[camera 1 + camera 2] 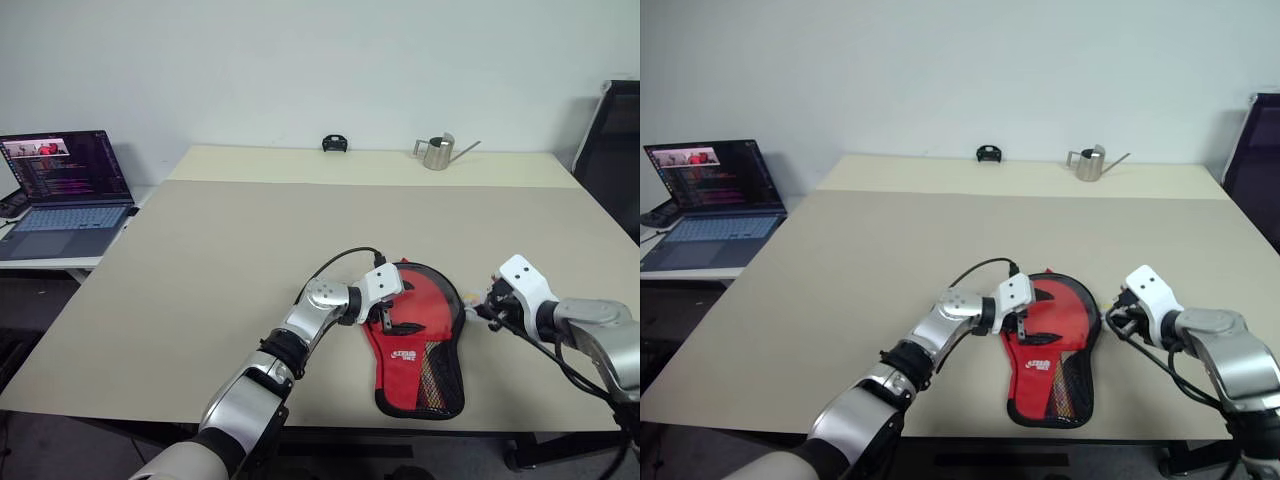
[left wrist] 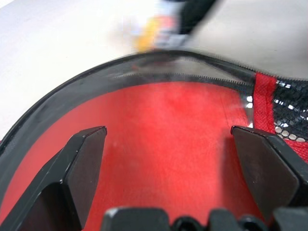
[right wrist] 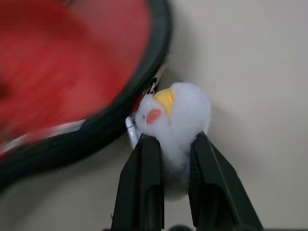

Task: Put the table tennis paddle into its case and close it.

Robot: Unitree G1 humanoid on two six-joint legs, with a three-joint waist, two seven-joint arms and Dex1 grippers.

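Clearly, our right gripper point(image 3: 166, 159) pinched the white fluffy zipper charm point(image 3: 175, 113) at the case point(image 1: 420, 340)'s right rim well back from the table point(image 1: 200, 260)'s front edge; our left gripper point(image 2: 168, 159), fully spread, pressed its red face.

Open laptop point(image 1: 66, 188) on side desk, metal watering can point(image 1: 438, 152), small black object point(image 1: 335, 143)
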